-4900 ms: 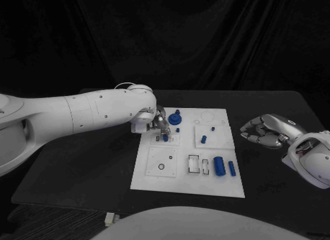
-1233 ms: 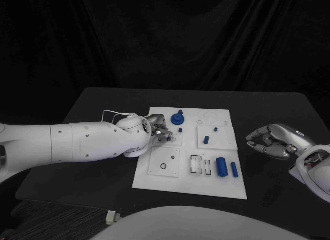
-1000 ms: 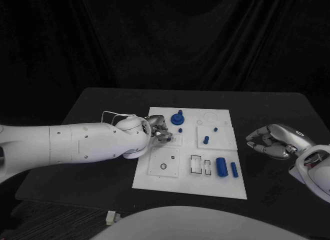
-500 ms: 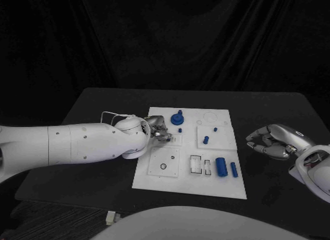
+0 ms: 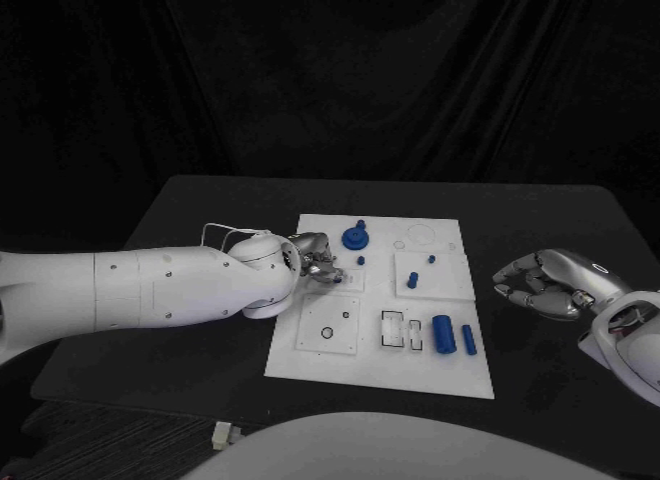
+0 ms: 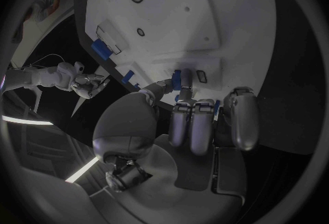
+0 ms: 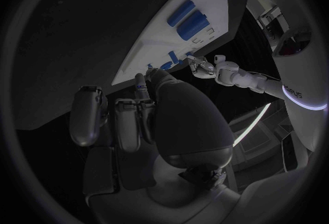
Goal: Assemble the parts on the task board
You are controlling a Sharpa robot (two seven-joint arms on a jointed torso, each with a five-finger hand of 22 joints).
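My left hand (image 5: 314, 260) reaches over the left edge of the task board (image 5: 382, 355), which lies in the middle of the black bench (image 5: 200, 215). In the left wrist view this hand (image 6: 195, 119) pinches a small blue peg (image 6: 177, 79) between thumb and fingertips, the peg's tip close above the board's white surface (image 6: 178, 4) beside a small dark-rimmed slot (image 6: 202, 76); I cannot tell whether the peg touches the board.

My right hand (image 5: 549, 283) hangs above the bench to the right of the board, apart from it, its fingers curled inward on nothing, as the right wrist view (image 7: 130, 114) also shows.

On the board, a blue disc with an upright post (image 5: 355, 237) stands near the far edge. A short blue peg (image 5: 360, 261) stands just nearer than it. On the raised right-hand panel stand two more pegs, one small (image 5: 430, 259) and one taller (image 5: 412, 279). Near the front right lie a thick blue cylinder (image 5: 443, 333) and, just beside it, a thinner blue bar (image 5: 467, 340). To their left are two narrow rectangular recesses (image 5: 391, 329), and further left a small round hole (image 5: 327, 332).
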